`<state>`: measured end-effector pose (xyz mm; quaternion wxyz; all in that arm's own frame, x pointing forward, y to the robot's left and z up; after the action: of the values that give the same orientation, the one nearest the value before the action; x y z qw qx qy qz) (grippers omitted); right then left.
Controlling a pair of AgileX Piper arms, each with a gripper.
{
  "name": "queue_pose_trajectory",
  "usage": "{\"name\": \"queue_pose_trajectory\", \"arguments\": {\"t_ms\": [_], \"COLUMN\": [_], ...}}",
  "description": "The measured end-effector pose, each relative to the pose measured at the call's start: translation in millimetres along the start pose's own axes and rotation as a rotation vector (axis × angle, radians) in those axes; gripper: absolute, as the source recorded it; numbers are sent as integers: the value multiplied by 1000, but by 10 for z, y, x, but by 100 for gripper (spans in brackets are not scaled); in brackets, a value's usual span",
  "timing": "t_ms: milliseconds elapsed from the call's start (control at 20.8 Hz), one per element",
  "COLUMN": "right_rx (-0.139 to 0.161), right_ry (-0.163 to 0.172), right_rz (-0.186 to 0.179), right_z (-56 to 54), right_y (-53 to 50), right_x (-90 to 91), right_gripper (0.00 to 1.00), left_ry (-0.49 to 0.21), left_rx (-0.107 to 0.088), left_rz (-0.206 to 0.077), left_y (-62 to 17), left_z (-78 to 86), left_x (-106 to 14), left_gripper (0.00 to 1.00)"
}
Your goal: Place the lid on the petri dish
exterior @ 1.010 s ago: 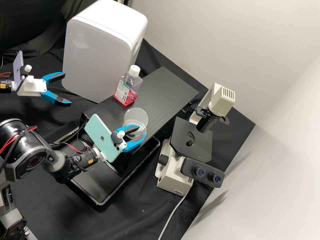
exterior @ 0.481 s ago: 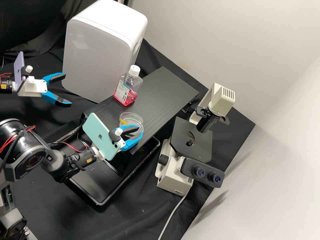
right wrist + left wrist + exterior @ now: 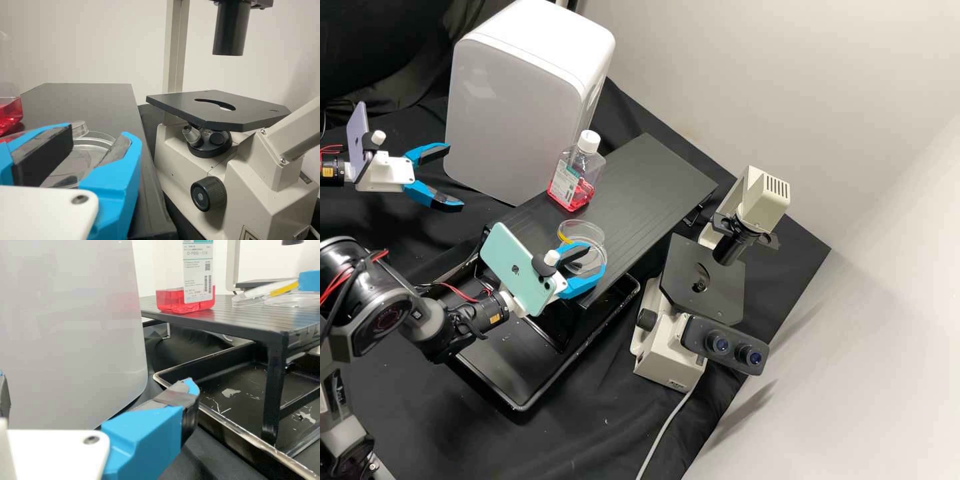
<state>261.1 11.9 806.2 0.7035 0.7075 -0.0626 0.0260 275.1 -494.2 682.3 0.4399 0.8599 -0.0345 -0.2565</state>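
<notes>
1. On the black raised rack [image 3: 653, 180] at mid-bench, the right gripper [image 3: 597, 259] sits low over the near edge, level with two clear round pieces. Whether it grips either one cannot be told.
2. The dish [image 3: 87, 152] lies flat on the rack, right at that gripper.
3. The lid [image 3: 581, 230], marked by a yellow strip [image 3: 280, 288] on its rim, sits just beyond the dish on the side toward the flask [image 3: 575, 175] and overlaps it.
4. From the left wrist the lid is seen tilted. The edge nearer the right gripper is raised and the far edge is down on the rack, so the lid is not seated squarely on the dish.
5. The left gripper [image 3: 453, 175] hangs well apart at the bench's left, just beside the white box [image 3: 527, 93]. Its fingers are spread wide and hold nothing.
6. The flask, holding red liquid under a white cap, stands upright on the rack between the box and the lid, touching neither.
7. A microscope [image 3: 693, 300] stands on the black cloth to the rack's right, its dark stage close beside the rack's edge.
8. A black tray [image 3: 520, 393] lies under the rack's near end, its rim showing toward the front of the bench.
</notes>
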Motion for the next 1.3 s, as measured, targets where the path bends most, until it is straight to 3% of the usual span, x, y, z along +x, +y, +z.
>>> {"name": "queue_pose_trajectory", "arguments": {"t_ms": [144, 288, 577, 721, 961, 1106, 1298], "right_rx": [1, 5, 63, 94, 104, 68, -25], "right_ry": [1, 14, 14, 10, 10, 41, 88], "right_rz": [3, 15, 55, 76, 91, 77, 36], "right_z": [-7, -41, -46, -35, -47, -138, -268], "right_y": [19, 65, 180, 228, 256, 211, 72], "right_x": [-42, -92, -146, -167, -176, -151, -52], "right_gripper": [100, 100, 100, 100, 100, 100, 100], "left_ry": [2, 4, 18, 12, 18, 18, 18], "left_rx": [1, 14, 13, 17, 28, 28, 28], "left_rz": [0, 1, 15, 4, -1, -1, -1], "left_y": [0, 1, 27, -7, -26, -26, -26], "left_z": [-2, -4, -12, 10, 0, 0, 0], "left_x": [0, 0, 25, 32, 35, 35, 35], "left_gripper": [100, 100, 100, 100, 100, 100, 100]}}
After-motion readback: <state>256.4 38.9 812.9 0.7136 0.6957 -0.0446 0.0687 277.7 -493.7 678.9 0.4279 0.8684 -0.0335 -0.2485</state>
